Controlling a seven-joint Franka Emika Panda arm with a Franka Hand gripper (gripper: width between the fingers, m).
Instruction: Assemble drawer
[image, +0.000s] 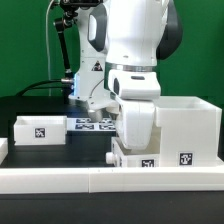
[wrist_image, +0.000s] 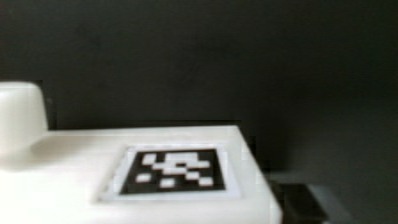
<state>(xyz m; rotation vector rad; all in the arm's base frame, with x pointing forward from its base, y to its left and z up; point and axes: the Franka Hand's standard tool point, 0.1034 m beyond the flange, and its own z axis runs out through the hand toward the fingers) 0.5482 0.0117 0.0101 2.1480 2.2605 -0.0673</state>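
Note:
The large boxy white casing stands at the exterior view's right, with a tag on its front. One shallow white tray lies at the left. A second tray lies low in front, against the casing's left side, right under my gripper. In the wrist view this tray's white side with its black-and-white tag fills the lower part, and a rounded white knob shows beside it. My fingers are hidden behind the hand and the tray, so I cannot see how the jaws stand.
The marker board lies flat on the black table behind the gripper. A low white rail edges the table's front. A dark stand with cables rises at the back left.

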